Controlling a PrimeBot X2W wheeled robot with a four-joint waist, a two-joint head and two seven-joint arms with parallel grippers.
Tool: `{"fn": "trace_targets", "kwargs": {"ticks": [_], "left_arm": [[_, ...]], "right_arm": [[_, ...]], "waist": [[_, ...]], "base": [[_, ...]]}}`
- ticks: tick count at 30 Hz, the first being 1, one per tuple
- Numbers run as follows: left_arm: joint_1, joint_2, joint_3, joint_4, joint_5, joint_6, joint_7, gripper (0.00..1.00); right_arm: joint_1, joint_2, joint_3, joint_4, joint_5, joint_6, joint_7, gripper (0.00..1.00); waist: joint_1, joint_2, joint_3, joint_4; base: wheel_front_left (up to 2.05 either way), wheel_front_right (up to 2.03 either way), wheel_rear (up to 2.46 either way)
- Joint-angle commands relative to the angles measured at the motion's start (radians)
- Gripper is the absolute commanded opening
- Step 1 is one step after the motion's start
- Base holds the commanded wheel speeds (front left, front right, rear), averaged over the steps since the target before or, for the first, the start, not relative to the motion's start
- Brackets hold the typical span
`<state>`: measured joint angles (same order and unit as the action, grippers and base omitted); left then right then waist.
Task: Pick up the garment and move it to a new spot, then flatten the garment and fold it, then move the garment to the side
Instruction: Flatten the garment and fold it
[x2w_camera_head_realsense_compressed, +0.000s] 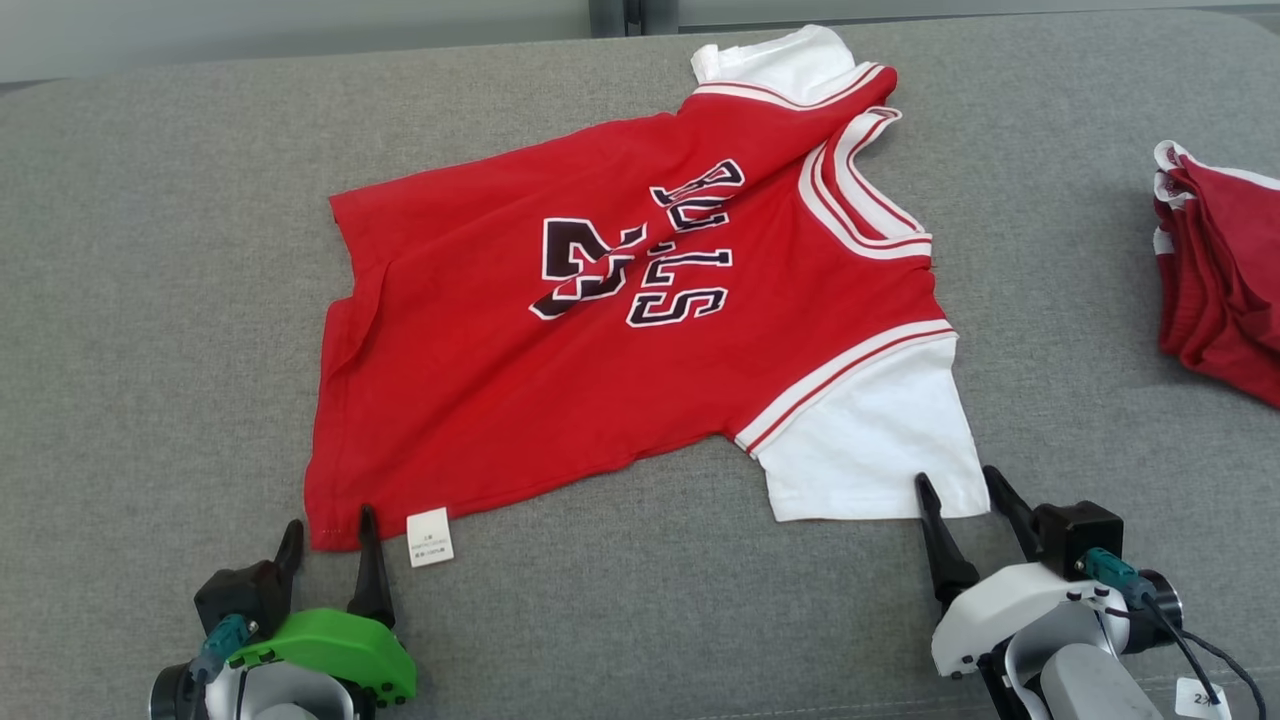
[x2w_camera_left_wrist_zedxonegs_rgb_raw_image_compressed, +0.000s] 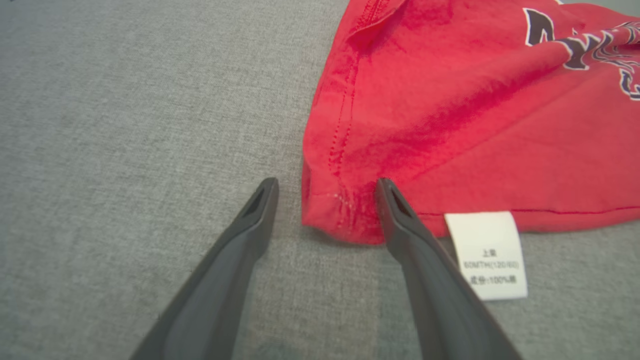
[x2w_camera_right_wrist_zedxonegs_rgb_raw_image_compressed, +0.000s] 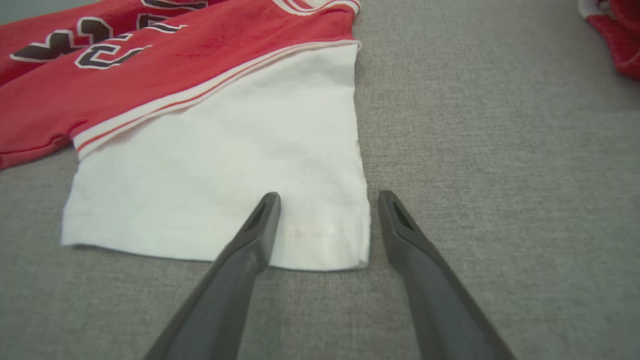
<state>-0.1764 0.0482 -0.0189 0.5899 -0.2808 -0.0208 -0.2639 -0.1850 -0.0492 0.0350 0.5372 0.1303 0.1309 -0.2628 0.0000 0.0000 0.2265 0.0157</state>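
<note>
One red garment (x2w_camera_head_realsense_compressed: 600, 350) lies spread in the middle of the frame on the grey surface (x2w_camera_head_realsense_compressed: 150, 300), with dark letters and numbers on its chest. It has two white sleeves: one (x2w_camera_head_realsense_compressed: 870, 440) at the lower right and one (x2w_camera_head_realsense_compressed: 780, 60) at the top centre. One white label (x2w_camera_head_realsense_compressed: 430, 537) sticks out from the hem at the lower left. At the right edge there is one pile of red clothes (x2w_camera_head_realsense_compressed: 1220, 270); how many pieces it has I cannot tell.

The two grippers are at the bottom, each with its two fingers spread apart and holding nothing. The left gripper (x2w_camera_head_realsense_compressed: 331, 518) has the lower left corner of the garment between its fingertips. The right gripper (x2w_camera_head_realsense_compressed: 957, 476) has the corner of the lower sleeve between its fingertips, with one finger over the white cloth and the other over the grey surface
</note>
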Motion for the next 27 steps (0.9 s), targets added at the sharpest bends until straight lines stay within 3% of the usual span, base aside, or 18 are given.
{"fn": "trace_targets", "kwargs": {"ticks": [1,4,5,6,20,27], "left_arm": [[-0.017,0.005,-0.002,0.004,0.002,-0.003,0.000,1.00],[-0.022,0.005,-0.002,0.005,-0.005,-0.005,0.000,0.98],[-0.022,0.005,-0.003,0.006,-0.005,-0.006,0.000,0.58],[-0.022,0.005,-0.002,0.004,-0.008,-0.011,0.000,0.00],[0.070,0.005,0.028,0.022,0.014,-0.036,0.000,0.00],[0.082,0.005,0.065,-0.041,0.046,-0.051,0.000,0.00]], "right_arm": [[-0.008,-0.003,-0.003,0.007,0.003,-0.001,-0.002,1.00],[-0.012,-0.003,-0.001,0.015,0.001,-0.001,-0.002,0.98],[-0.013,-0.003,0.003,0.019,0.003,-0.001,-0.002,0.76],[-0.013,-0.003,0.009,0.024,0.007,-0.001,-0.002,0.00],[0.061,-0.003,0.008,-0.003,0.049,-0.001,-0.003,0.00],[0.082,-0.003,-0.017,-0.116,0.093,-0.001,-0.003,0.00]], "waist": [[0.0000,0.0000,0.001,0.002],[0.0000,0.0000,0.001,0.002],[0.0000,0.0000,0.000,0.001],[0.0000,0.0000,-0.002,0.000],[0.0000,0.0000,-0.147,-0.010],[0.0000,0.0000,-0.220,-0.020]], "base": [[0.00,0.00,0.00],[0.00,0.00,0.00],[0.00,0.00,0.00],[0.00,0.00,0.00],[0.00,0.00,0.00],[0.00,0.00,0.00]]}}
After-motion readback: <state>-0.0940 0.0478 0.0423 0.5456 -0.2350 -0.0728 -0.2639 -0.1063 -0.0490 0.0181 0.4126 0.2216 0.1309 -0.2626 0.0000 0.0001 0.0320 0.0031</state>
